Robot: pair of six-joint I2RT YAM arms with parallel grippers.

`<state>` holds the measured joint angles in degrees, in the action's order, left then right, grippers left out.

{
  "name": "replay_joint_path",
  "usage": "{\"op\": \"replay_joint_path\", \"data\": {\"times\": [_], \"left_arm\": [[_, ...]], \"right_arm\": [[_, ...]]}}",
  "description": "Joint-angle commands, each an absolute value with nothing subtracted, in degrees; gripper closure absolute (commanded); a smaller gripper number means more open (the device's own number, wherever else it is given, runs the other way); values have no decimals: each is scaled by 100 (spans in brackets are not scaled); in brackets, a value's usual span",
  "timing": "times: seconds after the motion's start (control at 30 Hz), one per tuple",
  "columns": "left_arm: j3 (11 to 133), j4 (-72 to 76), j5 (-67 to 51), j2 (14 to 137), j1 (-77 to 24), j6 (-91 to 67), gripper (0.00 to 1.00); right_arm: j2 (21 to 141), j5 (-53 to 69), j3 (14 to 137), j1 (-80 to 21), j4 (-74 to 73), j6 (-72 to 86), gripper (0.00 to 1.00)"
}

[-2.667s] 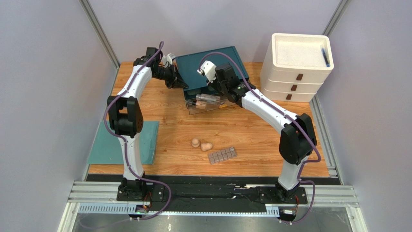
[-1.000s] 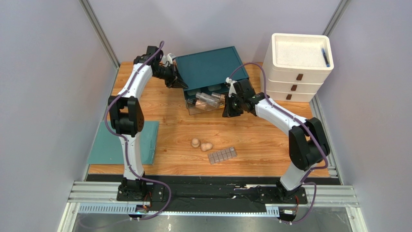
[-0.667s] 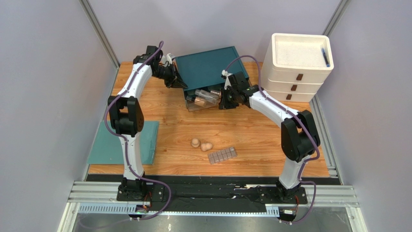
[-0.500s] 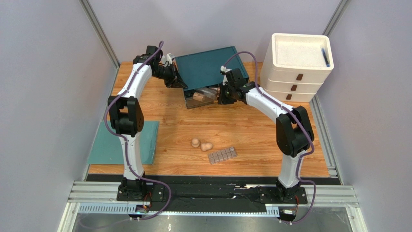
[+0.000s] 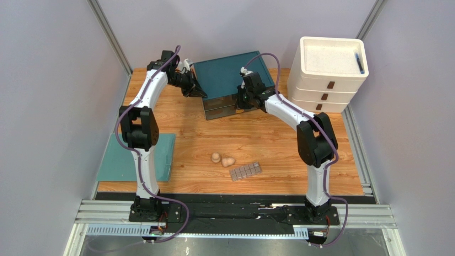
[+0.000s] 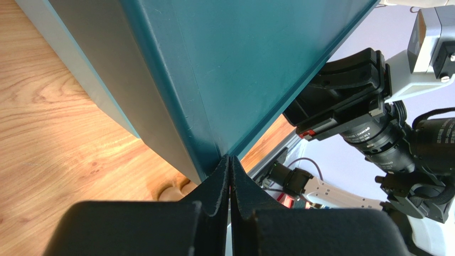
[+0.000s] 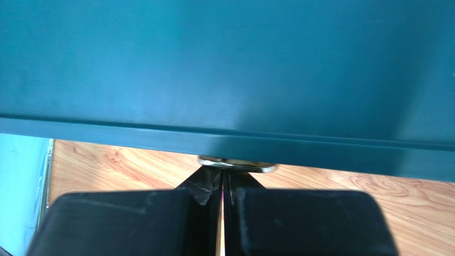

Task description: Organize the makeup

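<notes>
Since the earlier view, my right arm has swung in toward the teal rectangular box (image 5: 228, 74), and the clear plastic drawer (image 5: 219, 111) that stood pulled out is now pushed almost flush under it. My right gripper (image 5: 240, 101) is closed, fingers pressed together and tips against the middle of the drawer's front. My left gripper (image 5: 202, 94) is closed too, and its tips meet at the box's left corner edge (image 6: 213, 138), seemingly bracing it.

By my judgement the task is partly done. The clear bottle and the brown-tinted tubes should be inside the drawer, just ahead of my right gripper. Two beige egg-shaped sponges (image 5: 228, 161) and the flat rectangular palette of brownish squares (image 5: 245, 171) lie on the wooden counter (image 5: 267, 138), well apart from both grippers, behind them toward my bases. Those are left to put away.

With the drawer closed I cannot make out the bottle or tubes. My right wrist camera shows little but the teal wall (image 7: 213, 64) and a small silvery rim (image 7: 237, 164) just past my fingertips, which I cannot identify. Whether the drawer is fully home is hard to tell.
</notes>
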<state>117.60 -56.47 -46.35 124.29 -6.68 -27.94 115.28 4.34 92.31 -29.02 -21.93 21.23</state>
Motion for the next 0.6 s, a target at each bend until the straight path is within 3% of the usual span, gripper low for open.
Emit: {"op": "replay_joint_path", "data": {"times": [0.0, 0.13, 0.23, 0.27, 0.37, 0.43, 0.47, 0.57], "left_arm": [[11751, -6073, -4641, 12199, -659, -2672, 98], [11786, -6056, -4649, 12225, -659, -2681, 98], [11812, -6056, -4667, 12252, -659, -2689, 98], [11812, -6047, -4676, 12252, -659, -2681, 98], [11821, -6056, -4676, 12252, -659, -2663, 97], [11812, -6056, -4676, 12278, -659, -2654, 97], [11804, -6056, -4684, 12278, -659, -2654, 97], [11804, -6056, -4676, 12278, -659, -2654, 97]], "right_arm": [[11470, 246, 9413, -2944, -1397, 2285, 100], [11031, 473, 8931, -2927, -1424, 2302, 96], [10618, 1112, 8386, -2813, -1371, 2539, 79], [10548, 1273, 8246, -2725, -1293, 2766, 63], [10240, 1748, 7508, -2532, -829, 3407, 44], [10152, 2038, 6840, -2435, -363, 3803, 38], [10134, 2100, 6673, -2330, -12, 3997, 30], [10309, 2294, 6355, -2137, 544, 4639, 25]]}}
